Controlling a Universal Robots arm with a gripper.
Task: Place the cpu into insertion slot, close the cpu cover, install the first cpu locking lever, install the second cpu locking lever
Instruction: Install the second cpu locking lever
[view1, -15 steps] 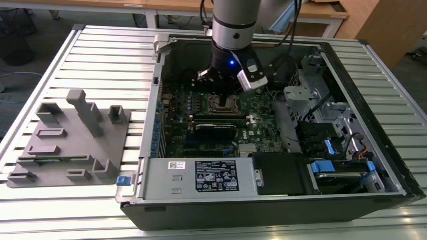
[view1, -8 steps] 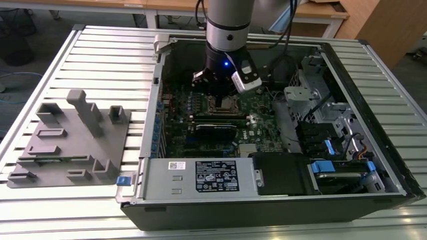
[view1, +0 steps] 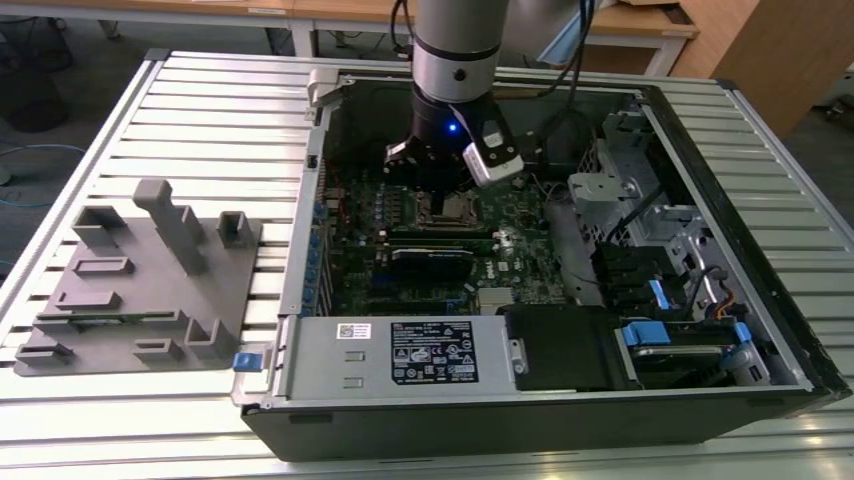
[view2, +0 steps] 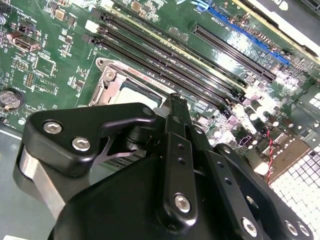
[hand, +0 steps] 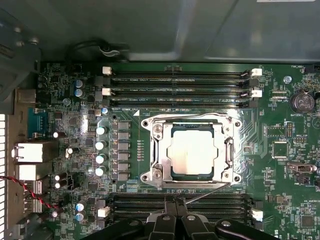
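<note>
"Hovering right over the socket, that black two-fingered tool (hand: 175, 204), isn't it? What's it got?"

"Nothing I can swear to. The black fingers (view2: 176, 107) are drawn in narrow, tips together, just beside the free end of the thin bare-steel wire lever (hand: 207, 193). Whether they touch it, I can't tell."

"And the chip?"

"The small flat square cpu (hand: 193, 152), with its matte silvery-grey top, lies in the insertion slot (hand: 195, 128), the square dark-framed socket on the glossy green motherboard (hand: 280, 165). The cpu cover (hand: 161, 150), a thin bright stamped-metal frame with a big square cut-out, lies flat around it, so I'd judge we're at the lever work."

"How would you do that well?"

"Push on the wire near its bent end, not mid-span. It's springy and slick and will skate off smooth fingers. Sweep it down and sideways under its hook in one arc, keeping clear of the long black ribbed memory slots (hand: 175, 90) just beside it, since their plastic latches are brittle. Don't lean on the cover, either. There are fine pins beneath that chip."

"Whole thing sits inside the open black steel computer case (view1: 534, 410)?"

"Yes, on the ribbed aluminium table (view1: 200, 120), with a grey moulded fixture plate (view1: 134, 290) well apart, toward the exterior view's left."
</note>
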